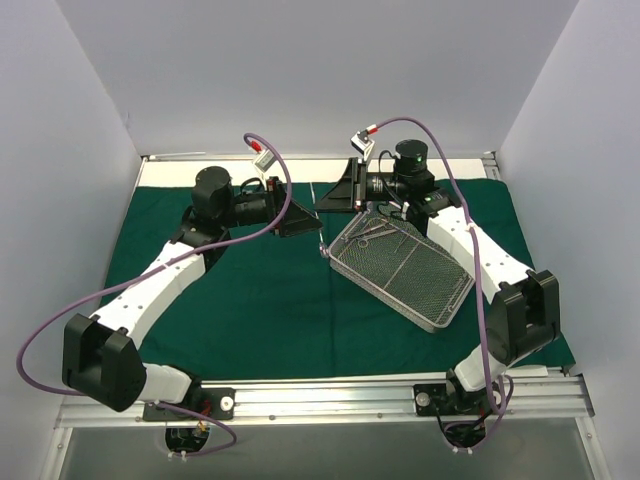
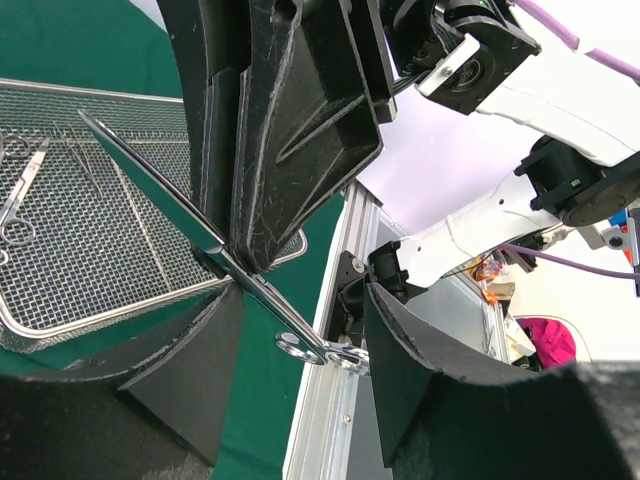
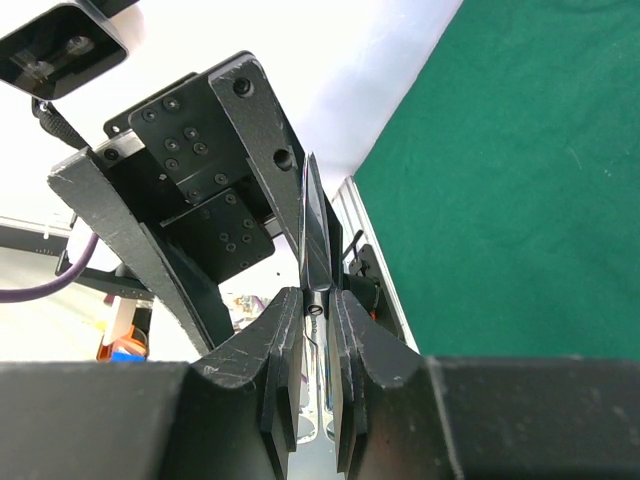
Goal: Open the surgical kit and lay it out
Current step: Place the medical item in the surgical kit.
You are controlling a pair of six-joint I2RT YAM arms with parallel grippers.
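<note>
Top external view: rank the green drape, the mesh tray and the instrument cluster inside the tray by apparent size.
1. green drape, largest by far
2. mesh tray
3. instrument cluster, smallest, at the tray's far end
The differences are clear, so nearness to the camera does not change the order.

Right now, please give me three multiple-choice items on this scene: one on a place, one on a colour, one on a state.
1. Where does the mesh tray lie? A on the drape; B on the metal rail; C held in the air.
2. What colour is the drape? A blue; B dark green; C white.
3. The right claw is: A open; B out of view; C shut on scissors.
Key: A, cloth shows all around it; B, it looks dark green; C, it clamps the scissors at their pivot.
</note>
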